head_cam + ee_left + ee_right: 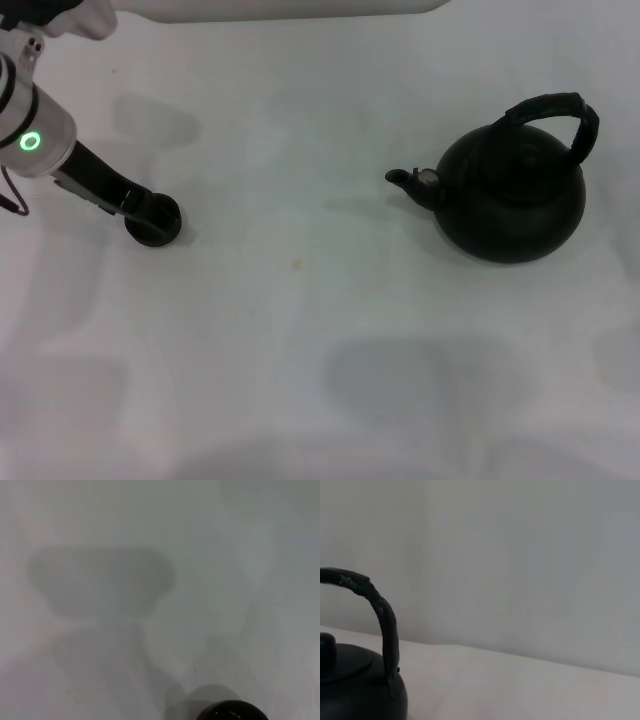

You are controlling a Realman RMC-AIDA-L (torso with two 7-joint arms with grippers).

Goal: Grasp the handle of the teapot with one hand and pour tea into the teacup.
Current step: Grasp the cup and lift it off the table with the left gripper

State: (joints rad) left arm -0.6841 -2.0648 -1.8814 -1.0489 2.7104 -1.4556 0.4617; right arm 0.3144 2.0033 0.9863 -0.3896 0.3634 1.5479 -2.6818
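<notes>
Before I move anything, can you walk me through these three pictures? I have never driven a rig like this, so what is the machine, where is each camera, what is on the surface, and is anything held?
It is a two-armed robot. The head camera looks down on a white tabletop. Its left arm enters at upper left; the left gripper sits right at the small round dark teacup, though whether it grips the cup is unclear. To the right stands the large round matte-black teapot, spout pointing toward the cup, with its thick black arched handle upright and untouched. The left wrist camera shows mostly bare table, with the cup's rim at the picture's edge. The right wrist camera sees the teapot's handle from beside it; the right gripper itself is not in any picture.
</notes>
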